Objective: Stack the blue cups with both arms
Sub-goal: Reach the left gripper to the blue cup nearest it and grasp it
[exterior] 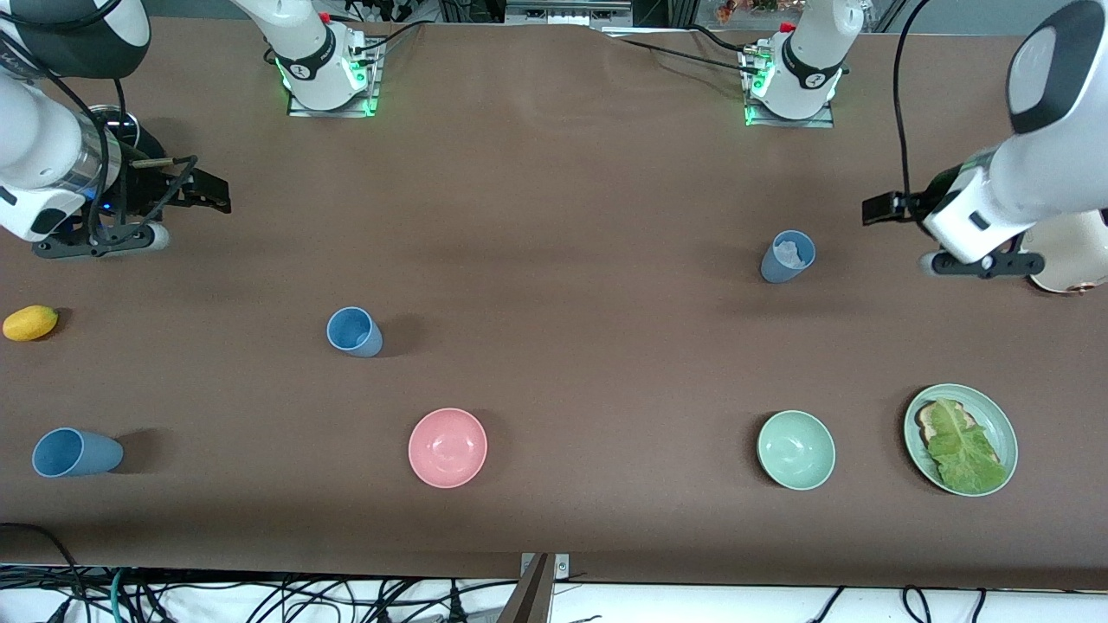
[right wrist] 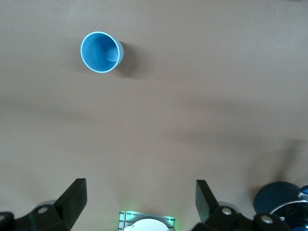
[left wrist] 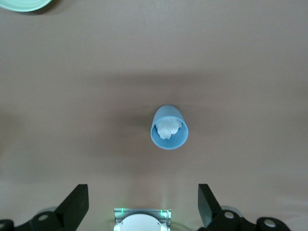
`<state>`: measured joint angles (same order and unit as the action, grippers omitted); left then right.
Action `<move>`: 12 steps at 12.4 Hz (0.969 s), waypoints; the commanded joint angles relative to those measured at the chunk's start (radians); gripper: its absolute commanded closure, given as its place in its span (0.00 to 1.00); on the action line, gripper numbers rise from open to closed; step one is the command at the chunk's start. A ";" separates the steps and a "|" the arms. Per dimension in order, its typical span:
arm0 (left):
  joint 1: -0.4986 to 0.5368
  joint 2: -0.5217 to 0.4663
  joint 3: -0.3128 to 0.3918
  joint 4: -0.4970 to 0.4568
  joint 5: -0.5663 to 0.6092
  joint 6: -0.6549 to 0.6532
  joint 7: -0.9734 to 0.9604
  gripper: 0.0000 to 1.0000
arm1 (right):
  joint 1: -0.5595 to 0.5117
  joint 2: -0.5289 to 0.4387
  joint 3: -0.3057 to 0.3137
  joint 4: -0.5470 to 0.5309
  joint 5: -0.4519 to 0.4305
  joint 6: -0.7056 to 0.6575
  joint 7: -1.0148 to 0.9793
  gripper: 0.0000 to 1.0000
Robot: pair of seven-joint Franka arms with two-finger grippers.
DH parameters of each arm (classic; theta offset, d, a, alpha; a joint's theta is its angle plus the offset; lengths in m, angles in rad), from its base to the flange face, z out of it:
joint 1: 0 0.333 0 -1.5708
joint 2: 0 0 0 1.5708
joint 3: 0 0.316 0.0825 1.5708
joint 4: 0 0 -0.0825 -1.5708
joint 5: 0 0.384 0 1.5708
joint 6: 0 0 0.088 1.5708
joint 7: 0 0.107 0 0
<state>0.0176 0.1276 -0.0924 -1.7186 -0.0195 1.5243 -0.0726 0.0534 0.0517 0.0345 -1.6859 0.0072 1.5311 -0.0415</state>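
Three blue cups (exterior: 76, 452) apart; left tool (left wrist: 143, 204), right tool (right wrist: 141, 202) wide.

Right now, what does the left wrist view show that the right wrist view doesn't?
Left wrist only: a blue cup holding something white, a pale green rim at the edge, and the open left claw. Right wrist only: an empty blue cup and the open right claw. Both share the brown table, one upright cup apiece, and claws holding nothing.
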 commanded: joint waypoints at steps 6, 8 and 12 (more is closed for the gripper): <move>0.018 -0.037 -0.010 -0.444 0.061 0.396 0.088 0.00 | -0.006 0.011 0.001 0.031 0.010 -0.025 -0.011 0.00; 0.031 -0.033 -0.010 -0.548 0.061 0.526 0.088 0.00 | -0.006 0.011 0.001 0.031 0.010 -0.025 -0.011 0.00; 0.019 0.012 -0.010 -0.595 0.062 0.571 0.088 0.12 | -0.007 0.011 0.001 0.029 0.010 -0.026 -0.012 0.00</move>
<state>0.0374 0.1414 -0.0947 -2.2910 0.0243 2.0728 -0.0043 0.0532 0.0545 0.0344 -1.6846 0.0073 1.5311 -0.0415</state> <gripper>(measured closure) 0.026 0.000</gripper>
